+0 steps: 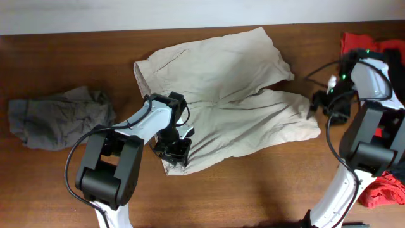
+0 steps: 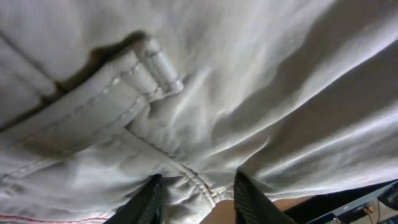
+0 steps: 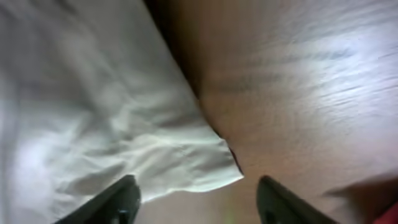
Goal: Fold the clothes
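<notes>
Overhead: beige shorts (image 1: 228, 95) lie spread mid-desk (image 1: 253, 190). The left arm (image 1: 142, 117) reaches low over the waistband corner, and the right arm (image 1: 370, 82) bends toward the far leg hem.

Left wrist: the left fingers (image 2: 146, 202) straddle a thick seam, narrowly parted. Whether they pinch it is unclear, and it could slip.

Right wrist: the right fingers (image 3: 118, 202) gape wide and empty over the hem corner. Closing may miss the thin edge.

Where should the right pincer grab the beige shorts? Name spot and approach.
Take the beige shorts at the leg hem corner, from the bare table side: it lies flat, edges free, pointing into the open right pincer.
</notes>
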Robot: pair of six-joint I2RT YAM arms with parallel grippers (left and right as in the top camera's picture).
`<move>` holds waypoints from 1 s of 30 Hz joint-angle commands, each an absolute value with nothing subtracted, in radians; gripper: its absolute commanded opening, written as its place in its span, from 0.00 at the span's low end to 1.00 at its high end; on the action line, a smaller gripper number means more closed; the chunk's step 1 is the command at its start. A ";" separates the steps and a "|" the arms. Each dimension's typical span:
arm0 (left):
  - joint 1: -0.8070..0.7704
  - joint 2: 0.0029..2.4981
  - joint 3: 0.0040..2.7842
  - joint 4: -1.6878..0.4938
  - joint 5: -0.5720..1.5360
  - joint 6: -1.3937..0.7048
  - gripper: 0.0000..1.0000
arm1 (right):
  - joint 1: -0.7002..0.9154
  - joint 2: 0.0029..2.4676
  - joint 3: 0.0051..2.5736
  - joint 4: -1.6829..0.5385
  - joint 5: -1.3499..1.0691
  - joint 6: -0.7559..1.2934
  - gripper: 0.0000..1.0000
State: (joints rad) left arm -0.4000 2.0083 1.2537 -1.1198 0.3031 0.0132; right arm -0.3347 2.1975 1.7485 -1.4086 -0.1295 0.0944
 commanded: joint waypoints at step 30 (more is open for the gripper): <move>-0.388 2.051 1.209 -1.108 0.210 0.011 0.37 | -0.340 2.015 1.644 -1.452 0.212 0.235 0.45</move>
